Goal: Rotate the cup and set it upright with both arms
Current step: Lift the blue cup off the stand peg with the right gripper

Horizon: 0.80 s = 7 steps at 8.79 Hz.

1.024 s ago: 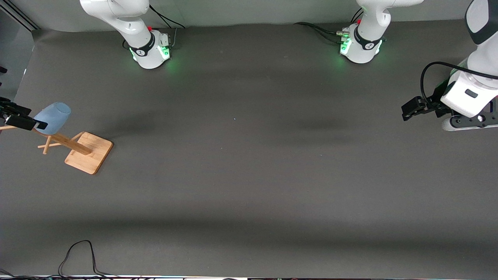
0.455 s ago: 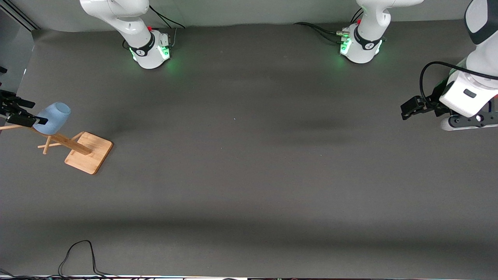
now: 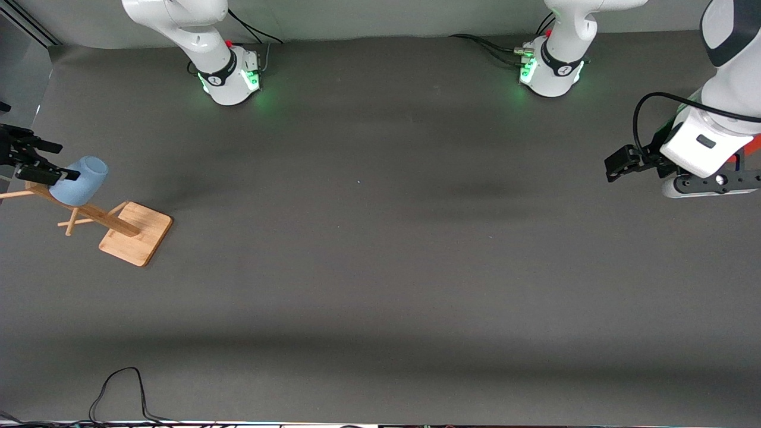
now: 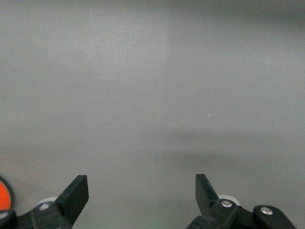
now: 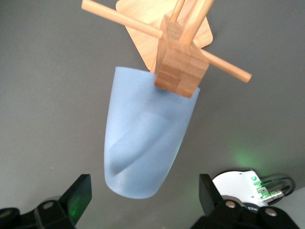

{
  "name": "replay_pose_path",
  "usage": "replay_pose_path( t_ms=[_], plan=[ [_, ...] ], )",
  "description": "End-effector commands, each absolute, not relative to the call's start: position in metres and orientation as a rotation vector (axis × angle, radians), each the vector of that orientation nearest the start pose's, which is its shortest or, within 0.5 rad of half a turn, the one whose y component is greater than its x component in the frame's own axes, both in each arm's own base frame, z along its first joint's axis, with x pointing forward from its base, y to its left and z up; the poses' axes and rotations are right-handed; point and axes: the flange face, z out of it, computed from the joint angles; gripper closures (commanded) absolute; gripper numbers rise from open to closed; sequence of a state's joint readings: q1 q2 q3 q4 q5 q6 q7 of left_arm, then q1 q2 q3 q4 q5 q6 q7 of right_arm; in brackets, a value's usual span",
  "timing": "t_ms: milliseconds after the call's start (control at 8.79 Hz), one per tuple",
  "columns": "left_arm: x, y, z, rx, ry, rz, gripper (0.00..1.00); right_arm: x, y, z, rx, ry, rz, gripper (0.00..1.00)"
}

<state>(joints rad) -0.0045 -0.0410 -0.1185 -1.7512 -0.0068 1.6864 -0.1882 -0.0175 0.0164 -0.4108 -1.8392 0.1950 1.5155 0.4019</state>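
A wooden rack (image 3: pixel 113 224) stands on the dark grey table (image 3: pixel 380 255) toward the right arm's end. Its square bamboo base (image 3: pixel 135 233) lies flat, and a square post (image 5: pixel 182 64) rises from it, crossed by thin dowel pegs (image 5: pixel 124 20). A black cable (image 3: pixel 122 392) loops on the table at the edge nearest the front camera. An orange object (image 4: pixel 4 194) shows at the edge of the left wrist view.
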Motion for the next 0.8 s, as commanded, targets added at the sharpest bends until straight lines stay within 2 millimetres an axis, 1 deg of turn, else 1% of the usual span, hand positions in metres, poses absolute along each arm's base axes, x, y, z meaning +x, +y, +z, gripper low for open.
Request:
replay_pose_path(
  t_ms=[0,114,569,682],
  plan=[
    [0.541,-0.071,0.576,-3.12,-0.095,0.054,0.0,0.484,-0.196,0.477,-2.6,1.244,0.486,0.0],
    [0.541,-0.071,0.576,-3.121,-0.092,0.054,0.0,0.484,-0.197,0.469,-2.596,1.255,0.473,0.0],
    [0.541,-0.071,0.576,-3.12,-0.094,0.054,0.0,0.493,-0.196,0.446,-2.584,1.257,0.469,0.0],
    [0.541,-0.072,0.576,-3.12,-0.092,0.054,0.0,0.494,-0.197,0.442,-2.586,1.259,0.471,0.12]
  ],
)
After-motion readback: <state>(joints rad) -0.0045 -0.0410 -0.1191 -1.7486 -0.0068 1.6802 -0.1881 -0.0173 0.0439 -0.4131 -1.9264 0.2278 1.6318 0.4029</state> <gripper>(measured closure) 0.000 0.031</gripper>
